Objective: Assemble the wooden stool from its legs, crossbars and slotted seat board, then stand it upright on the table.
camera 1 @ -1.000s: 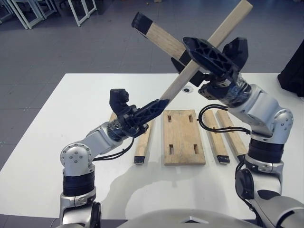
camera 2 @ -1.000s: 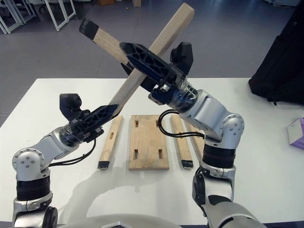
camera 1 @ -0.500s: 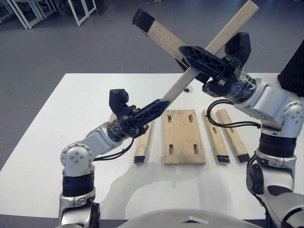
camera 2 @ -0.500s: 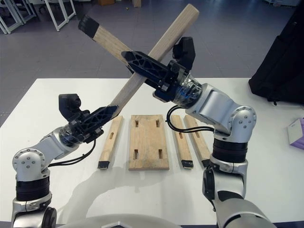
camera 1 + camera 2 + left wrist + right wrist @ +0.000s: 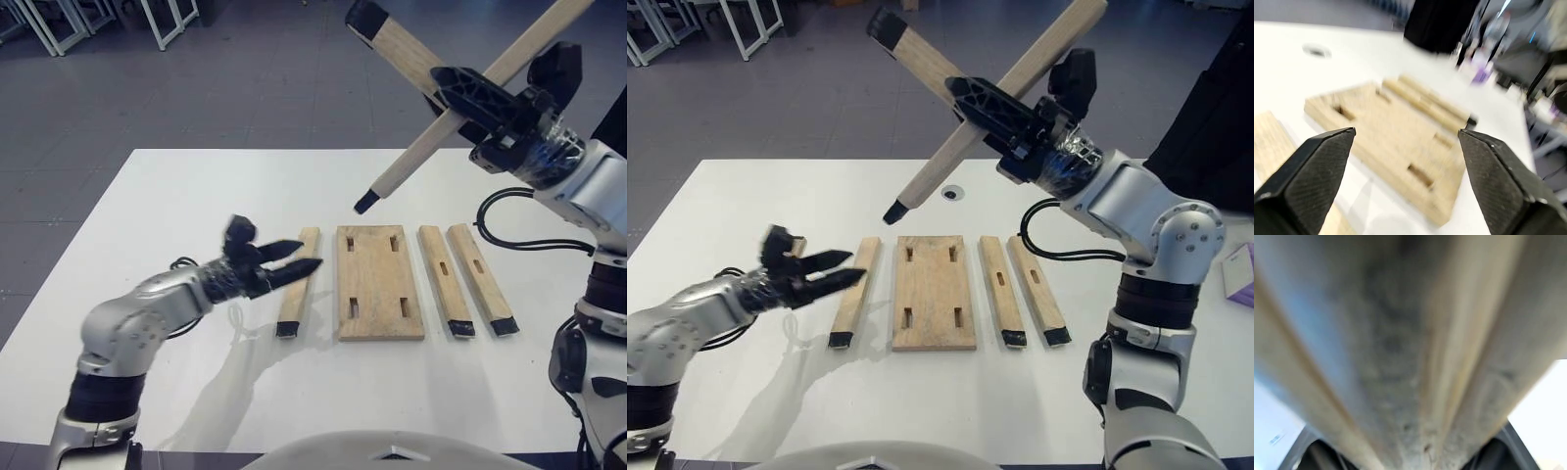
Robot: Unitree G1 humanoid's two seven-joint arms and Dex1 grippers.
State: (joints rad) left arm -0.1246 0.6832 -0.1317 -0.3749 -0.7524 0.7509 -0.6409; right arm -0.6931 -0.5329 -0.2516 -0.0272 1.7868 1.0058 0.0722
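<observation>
Left eye view: the left gripper (image 5: 306,255) is spread open, empty, fingertips well above the loose leg (image 5: 291,305), which is laid near edge to far edge of the tabletop (image 5: 196,186), crosswise to the reach. Crossed legs (image 5: 416,157) are clamped aloft by the right gripper (image 5: 472,93).

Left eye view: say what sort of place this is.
Probably a lab or workshop hall: a white worktable, a bare grey floor, and white-framed desks standing farther back.
</observation>
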